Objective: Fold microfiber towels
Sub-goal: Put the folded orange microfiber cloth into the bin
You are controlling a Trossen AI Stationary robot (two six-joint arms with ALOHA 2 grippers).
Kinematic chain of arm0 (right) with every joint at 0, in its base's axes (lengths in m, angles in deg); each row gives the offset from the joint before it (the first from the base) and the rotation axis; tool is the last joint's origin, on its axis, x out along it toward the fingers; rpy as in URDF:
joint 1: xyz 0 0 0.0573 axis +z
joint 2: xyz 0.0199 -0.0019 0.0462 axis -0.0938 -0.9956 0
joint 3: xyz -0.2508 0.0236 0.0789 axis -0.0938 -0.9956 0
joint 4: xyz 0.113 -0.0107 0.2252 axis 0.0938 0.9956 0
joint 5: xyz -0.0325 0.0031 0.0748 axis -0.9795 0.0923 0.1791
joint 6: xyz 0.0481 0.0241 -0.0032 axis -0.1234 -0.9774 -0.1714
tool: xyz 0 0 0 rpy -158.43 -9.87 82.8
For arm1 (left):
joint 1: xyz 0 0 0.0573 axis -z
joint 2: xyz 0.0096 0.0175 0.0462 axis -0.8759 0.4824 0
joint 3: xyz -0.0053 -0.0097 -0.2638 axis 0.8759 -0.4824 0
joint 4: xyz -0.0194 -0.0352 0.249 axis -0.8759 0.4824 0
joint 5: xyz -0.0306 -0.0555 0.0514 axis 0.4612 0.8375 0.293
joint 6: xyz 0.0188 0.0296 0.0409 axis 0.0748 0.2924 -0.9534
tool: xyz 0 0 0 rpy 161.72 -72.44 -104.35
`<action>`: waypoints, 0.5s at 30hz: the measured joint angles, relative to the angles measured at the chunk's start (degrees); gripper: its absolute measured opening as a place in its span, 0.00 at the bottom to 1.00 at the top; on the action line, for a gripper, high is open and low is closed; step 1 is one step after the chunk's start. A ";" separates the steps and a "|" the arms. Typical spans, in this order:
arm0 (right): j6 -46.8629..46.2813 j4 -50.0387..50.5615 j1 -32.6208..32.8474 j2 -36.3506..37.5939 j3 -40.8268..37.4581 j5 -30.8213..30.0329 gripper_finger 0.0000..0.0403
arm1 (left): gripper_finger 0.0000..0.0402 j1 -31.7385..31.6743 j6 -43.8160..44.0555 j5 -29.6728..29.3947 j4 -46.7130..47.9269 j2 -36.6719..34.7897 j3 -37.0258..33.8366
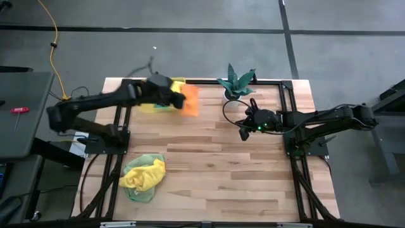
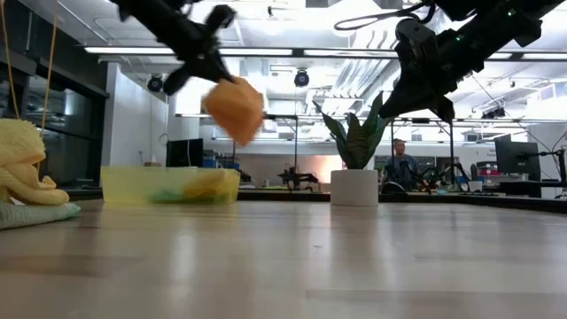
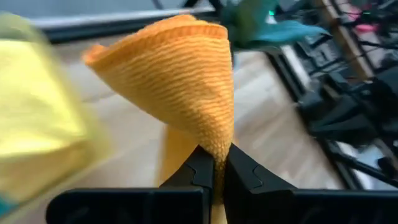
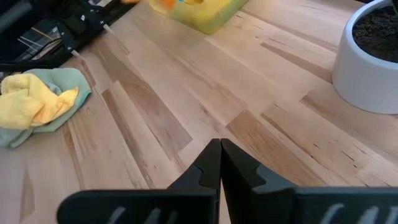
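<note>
One orange towel hangs pinched by a corner in the left gripper, above the table's eleven o'clock beside the yellow bin. The right gripper, fingers pressed together, hovers at two o'clock. I'd worry that the thin pinch lets the cloth slip.
</note>
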 joint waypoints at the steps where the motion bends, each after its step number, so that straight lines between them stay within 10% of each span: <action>1: -0.02 0.00 0.00 0.00 0.00 -0.02 0.00 | 0.00 -2.11 -1.33 0.48 2.47 -1.71 0.00; 15: -2.77 -0.04 -0.02 0.00 0.00 -0.04 0.00 | 0.00 -34.80 -21.09 14.07 18.53 -4.26 0.00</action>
